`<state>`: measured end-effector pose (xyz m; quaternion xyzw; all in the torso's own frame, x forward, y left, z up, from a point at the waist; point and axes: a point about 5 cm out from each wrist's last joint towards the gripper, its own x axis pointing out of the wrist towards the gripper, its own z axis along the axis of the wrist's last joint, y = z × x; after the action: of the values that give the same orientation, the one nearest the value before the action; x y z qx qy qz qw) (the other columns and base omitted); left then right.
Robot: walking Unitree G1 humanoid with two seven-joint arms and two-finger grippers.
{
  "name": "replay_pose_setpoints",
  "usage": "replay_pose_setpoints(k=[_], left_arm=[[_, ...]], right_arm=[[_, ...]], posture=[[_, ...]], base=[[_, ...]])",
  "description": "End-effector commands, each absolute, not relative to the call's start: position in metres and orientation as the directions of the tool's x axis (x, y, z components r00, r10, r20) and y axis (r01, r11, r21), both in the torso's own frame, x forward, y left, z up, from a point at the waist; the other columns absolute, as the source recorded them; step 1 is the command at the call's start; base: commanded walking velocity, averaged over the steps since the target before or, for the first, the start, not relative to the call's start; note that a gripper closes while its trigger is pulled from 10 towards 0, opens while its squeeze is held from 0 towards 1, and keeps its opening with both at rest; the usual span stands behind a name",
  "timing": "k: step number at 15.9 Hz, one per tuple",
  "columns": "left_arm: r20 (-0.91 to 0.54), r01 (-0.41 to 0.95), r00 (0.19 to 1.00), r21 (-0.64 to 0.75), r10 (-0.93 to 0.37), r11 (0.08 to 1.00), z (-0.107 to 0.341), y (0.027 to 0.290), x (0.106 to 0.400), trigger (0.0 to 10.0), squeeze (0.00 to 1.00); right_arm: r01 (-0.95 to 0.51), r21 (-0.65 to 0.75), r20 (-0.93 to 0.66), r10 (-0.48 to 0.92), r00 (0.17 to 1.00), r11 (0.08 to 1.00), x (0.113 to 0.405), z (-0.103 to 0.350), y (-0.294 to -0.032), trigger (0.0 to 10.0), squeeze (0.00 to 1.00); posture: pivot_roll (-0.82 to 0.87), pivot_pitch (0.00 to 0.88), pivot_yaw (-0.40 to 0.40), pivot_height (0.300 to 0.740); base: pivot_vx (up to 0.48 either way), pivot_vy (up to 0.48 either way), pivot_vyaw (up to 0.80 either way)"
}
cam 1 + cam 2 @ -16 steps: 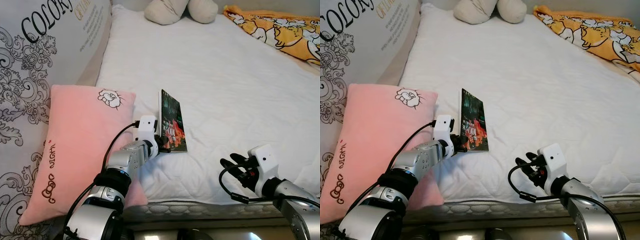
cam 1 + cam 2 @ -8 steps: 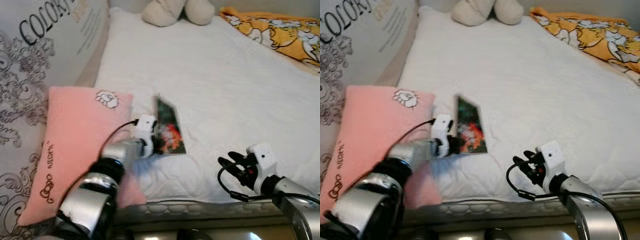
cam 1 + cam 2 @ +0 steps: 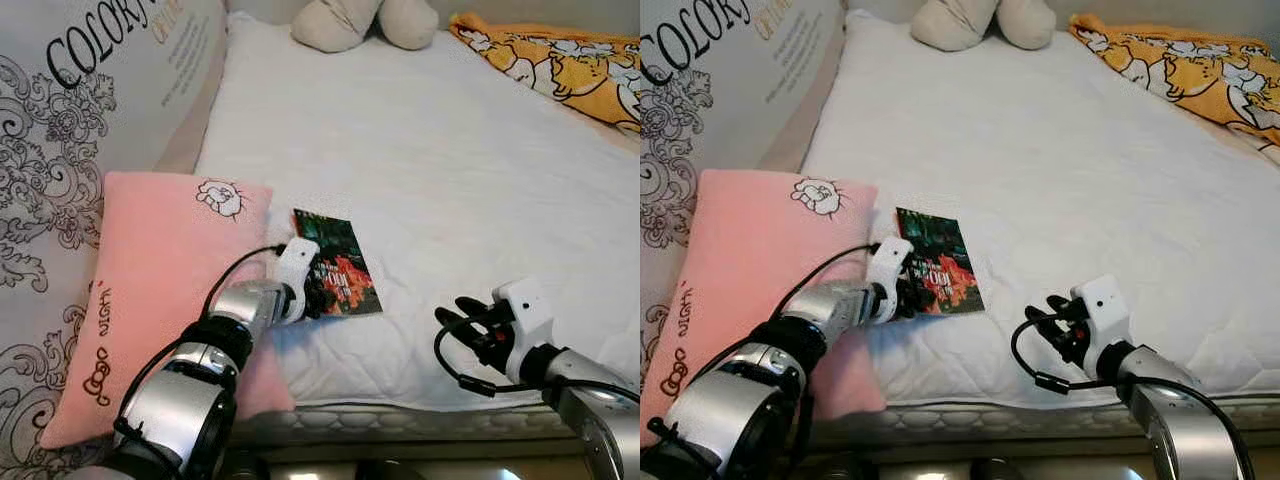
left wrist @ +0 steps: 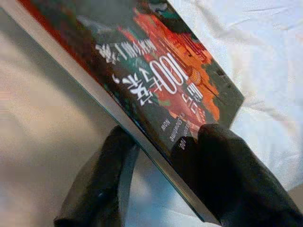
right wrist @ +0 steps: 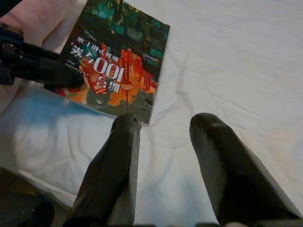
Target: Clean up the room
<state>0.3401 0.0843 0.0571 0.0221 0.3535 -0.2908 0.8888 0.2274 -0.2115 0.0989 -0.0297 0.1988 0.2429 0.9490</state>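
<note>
A white bed (image 3: 450, 150) is seen, with a pink pillow (image 3: 150, 300) lying along its left edge and a yellow patterned blanket (image 3: 560, 60) at the far right corner. A dark book (image 3: 335, 262) with a red and green cover is held tilted up off the mattress just beside the pillow. Its near edge is clamped by the left gripper (image 3: 318, 298), the fingers (image 4: 227, 179) closed on it. The right gripper (image 3: 462, 318) is held low near the bed's front edge, well apart from the book, its fingers (image 5: 113, 175) spread.

White bed (image 3: 440, 150) bears pink pillow (image 3: 160, 290); gripper holds book.
</note>
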Motion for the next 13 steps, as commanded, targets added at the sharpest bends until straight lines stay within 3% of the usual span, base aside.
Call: replay_pose_setpoints(k=[1, 3, 7, 13], left_arm=[[-0.609, 0.569, 0.621, -0.082, -0.493, 0.818, 0.076, 0.084, 0.352, 10.0, 0.0], [-0.608, 0.596, 0.629, -0.022, -0.484, 0.803, 0.088, 0.09, 0.359, 10.0, 0.0], [-0.609, 0.63, 0.594, -0.053, -0.525, 0.775, 0.104, 0.099, 0.362, 10.0, 0.0], [-0.624, 0.695, 0.495, -0.133, -0.604, 0.707, 0.093, 0.094, 0.335, 10.0, 0.0]], right_arm=[[-0.464, 0.04, -0.399, 0.44, 0.805, 0.885, 0.228, 0.099, -0.213, 10.0, 0.0], [-0.464, 0.04, -0.4, 0.44, 0.804, 0.885, 0.229, 0.098, -0.212, 10.0, 0.0], [-0.468, 0.045, -0.4, 0.445, 0.801, 0.883, 0.232, 0.096, -0.209, 10.0, 0.0], [-0.475, 0.046, -0.399, 0.452, 0.798, 0.879, 0.237, 0.093, -0.208, 10.0, 0.0]], posture=[[-0.13, 0.041, -0.012, 0.74], [-0.12, 0.032, -0.012, 0.74], [-0.1, 0.021, -0.015, 0.74], [-0.07, 0.015, -0.022, 0.74]], base=[[0.0, 0.0, 0.0], [0.0, 0.0, 0.0], [0.0, 0.0, 0.0], [0.0, 0.0, 0.0]])
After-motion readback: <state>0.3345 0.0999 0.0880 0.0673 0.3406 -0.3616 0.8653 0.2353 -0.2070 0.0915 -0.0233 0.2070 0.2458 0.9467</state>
